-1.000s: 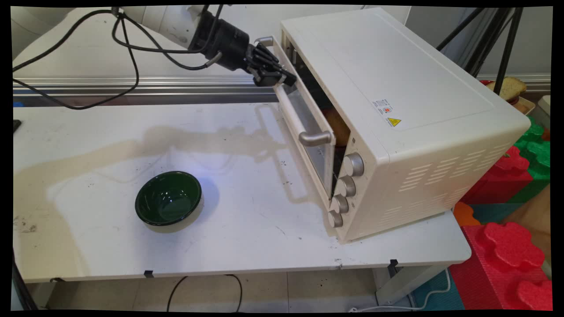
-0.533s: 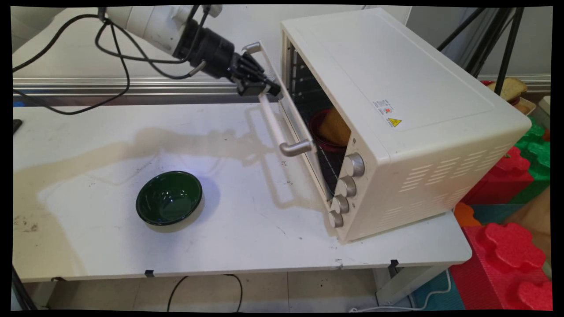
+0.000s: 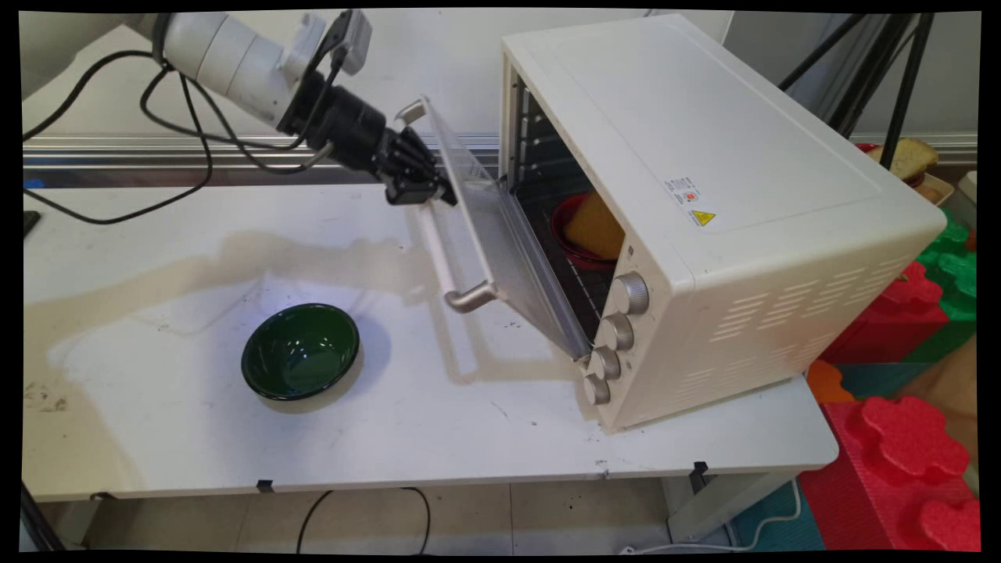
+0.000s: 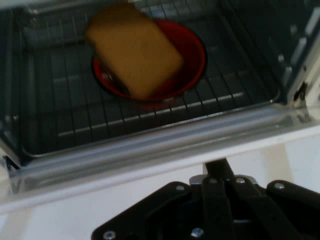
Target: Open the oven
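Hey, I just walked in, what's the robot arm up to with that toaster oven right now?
The gripper is on the handle of the toaster oven door, near its middle. Over the last second the door has swung from partly open to about half open. Inside on the wire rack sits a red bowl with a slice of bread in it. A dark green bowl stands on the white table in front, apart from the oven.
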`<state>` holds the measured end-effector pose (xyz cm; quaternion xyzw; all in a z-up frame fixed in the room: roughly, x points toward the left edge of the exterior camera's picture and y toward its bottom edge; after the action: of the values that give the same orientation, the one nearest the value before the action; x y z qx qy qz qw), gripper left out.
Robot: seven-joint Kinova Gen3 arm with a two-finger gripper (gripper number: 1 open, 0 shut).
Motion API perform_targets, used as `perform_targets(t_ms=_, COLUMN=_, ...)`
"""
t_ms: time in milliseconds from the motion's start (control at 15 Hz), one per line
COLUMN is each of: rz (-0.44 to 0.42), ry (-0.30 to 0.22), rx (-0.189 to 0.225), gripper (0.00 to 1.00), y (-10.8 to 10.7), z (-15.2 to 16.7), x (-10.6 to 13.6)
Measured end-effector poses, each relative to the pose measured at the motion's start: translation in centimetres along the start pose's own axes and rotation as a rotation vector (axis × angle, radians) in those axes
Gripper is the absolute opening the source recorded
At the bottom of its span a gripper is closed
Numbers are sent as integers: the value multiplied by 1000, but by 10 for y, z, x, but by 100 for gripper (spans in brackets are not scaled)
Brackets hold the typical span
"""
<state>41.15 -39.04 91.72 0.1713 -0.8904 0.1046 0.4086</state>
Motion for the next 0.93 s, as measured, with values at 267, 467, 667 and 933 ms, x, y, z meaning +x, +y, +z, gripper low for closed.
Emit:
perform_targets(t_ms=267, rz=16, ry=-36, rx=-15, gripper=0, y=5, z=-1, x=-20)
perform_targets(t_ms=467, rz=27, ry=-63, rx=-24, gripper=0, y=10, z=-3, x=-39)
perform_targets(t_ms=667, rz=33, ry=-85, rx=-34, gripper=0, y=17, z=-3, x=-56)
perform_targets(t_ms=933, rz=39, ry=-108, rx=-42, gripper=0, y=24, z=-7, x=-73)
